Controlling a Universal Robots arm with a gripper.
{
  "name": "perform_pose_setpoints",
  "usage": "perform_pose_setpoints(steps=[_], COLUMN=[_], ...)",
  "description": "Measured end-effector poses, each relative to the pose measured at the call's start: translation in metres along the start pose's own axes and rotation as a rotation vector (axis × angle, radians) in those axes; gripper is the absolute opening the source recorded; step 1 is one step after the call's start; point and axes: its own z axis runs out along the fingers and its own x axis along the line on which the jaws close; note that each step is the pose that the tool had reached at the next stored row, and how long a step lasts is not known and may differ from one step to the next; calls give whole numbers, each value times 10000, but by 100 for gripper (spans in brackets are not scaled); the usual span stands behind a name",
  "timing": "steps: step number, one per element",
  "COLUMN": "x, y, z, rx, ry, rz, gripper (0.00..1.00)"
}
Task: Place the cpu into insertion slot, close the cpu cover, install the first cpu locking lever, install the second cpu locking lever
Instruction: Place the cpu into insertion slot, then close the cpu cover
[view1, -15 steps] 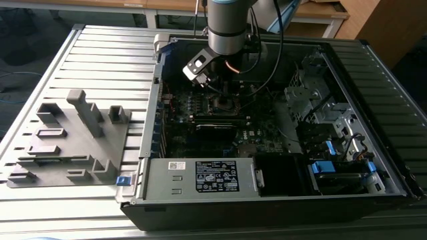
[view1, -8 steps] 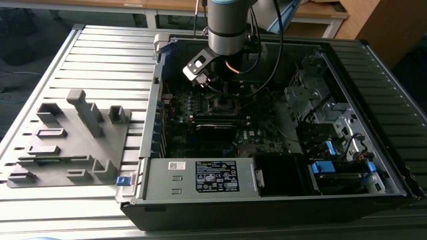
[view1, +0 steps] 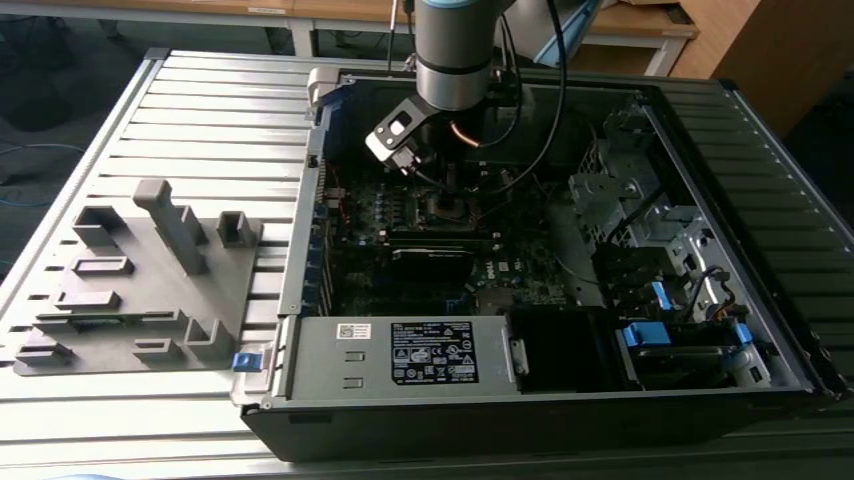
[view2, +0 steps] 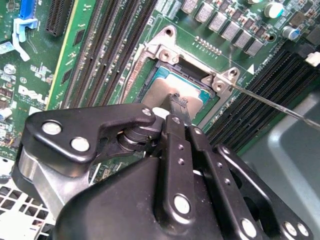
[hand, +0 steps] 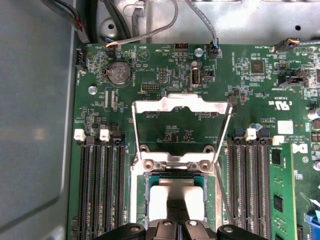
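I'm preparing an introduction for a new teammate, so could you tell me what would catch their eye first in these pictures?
In the exterior view, the robot arm reaching down into the open computer case on the slatted table stands out first. In both wrist views, the black gripper hangs right over the silver cpu on the green motherboard. In the first wrist view, the cpu cover stands swung open.

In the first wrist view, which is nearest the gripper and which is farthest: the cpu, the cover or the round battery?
From the gripper:
1. cpu: nearest, right at the gripper's tip.
2. cover: next, standing open just beyond the cpu.
3. battery: farthest, past the cover and off to one side.
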Motion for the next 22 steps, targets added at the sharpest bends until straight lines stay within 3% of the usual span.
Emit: perform_pose_setpoints(steps=[8, 14, 22], x=[-2, -2, -3], y=[9, 14, 15], z=[-128, -186, -204], rx=[8, 7, 7], ry=[-12, -11, -12], rz=[-1, -1, -1], gripper=[11, 11, 11])
